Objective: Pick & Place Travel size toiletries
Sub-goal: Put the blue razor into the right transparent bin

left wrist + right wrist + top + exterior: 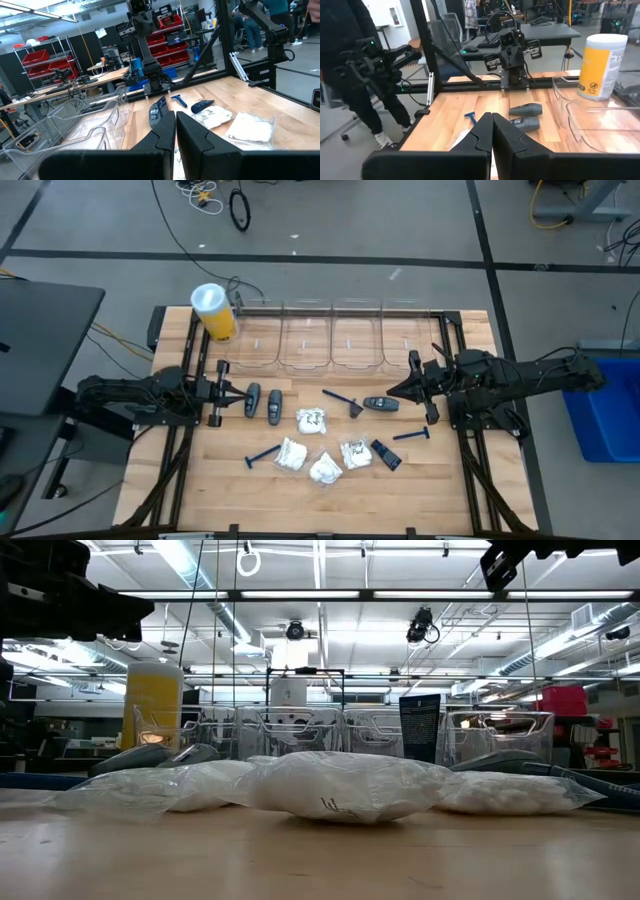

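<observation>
Both arms are resting at opposite edges of the pale wooden surface [330, 490], each pincer clenched on nothing. Between the left pincer [222, 393] and right pincer [405, 387] are lying small white plastic packets [322, 448], thin blue razors [264, 455] and dark grey oval pieces [264, 404]. The low view is showing mostly packets; only the overhead view is revealing the razors' spread.

The right gripper [492, 131] has its two dark fingers pressed together above the light wooden table [450, 117]. Beyond the fingertips lie two dark grey oval pieces [526, 116], side by side. A thin blue razor [471, 117] lies near them. A tall yellow cylinder with a white lid [601, 65] stands farther off, behind a clear plastic bin [600, 125].
</observation>
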You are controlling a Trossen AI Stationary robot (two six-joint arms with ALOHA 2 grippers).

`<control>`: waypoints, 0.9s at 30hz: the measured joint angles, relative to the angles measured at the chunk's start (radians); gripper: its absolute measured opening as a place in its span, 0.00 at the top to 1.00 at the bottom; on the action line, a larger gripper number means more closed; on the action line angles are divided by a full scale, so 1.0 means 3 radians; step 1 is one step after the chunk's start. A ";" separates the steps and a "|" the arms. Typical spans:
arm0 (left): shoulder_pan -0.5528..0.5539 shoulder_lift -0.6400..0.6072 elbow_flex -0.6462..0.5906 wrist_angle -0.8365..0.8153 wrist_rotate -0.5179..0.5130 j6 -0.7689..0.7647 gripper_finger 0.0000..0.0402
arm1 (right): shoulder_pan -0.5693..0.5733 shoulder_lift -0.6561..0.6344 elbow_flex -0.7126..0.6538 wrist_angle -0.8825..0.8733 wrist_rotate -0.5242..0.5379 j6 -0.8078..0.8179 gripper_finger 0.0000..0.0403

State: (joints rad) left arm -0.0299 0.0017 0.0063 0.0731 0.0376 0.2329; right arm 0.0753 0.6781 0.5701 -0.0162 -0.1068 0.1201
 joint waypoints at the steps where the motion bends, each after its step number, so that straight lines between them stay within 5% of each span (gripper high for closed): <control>1: 0.0001 0.0000 0.0000 0.0000 0.0000 0.0000 0.94 | 0.0000 0.0000 0.0001 0.0000 -0.0001 0.0036 0.98; 27: 0.0000 0.0001 0.0000 0.0000 0.0000 -0.0001 0.94 | -0.0037 0.0005 0.0395 -0.0036 0.0090 0.0153 0.98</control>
State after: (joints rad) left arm -0.0298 0.0021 0.0063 0.0731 0.0376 0.2325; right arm 0.0643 0.6796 0.6888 -0.0269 -0.0799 0.1659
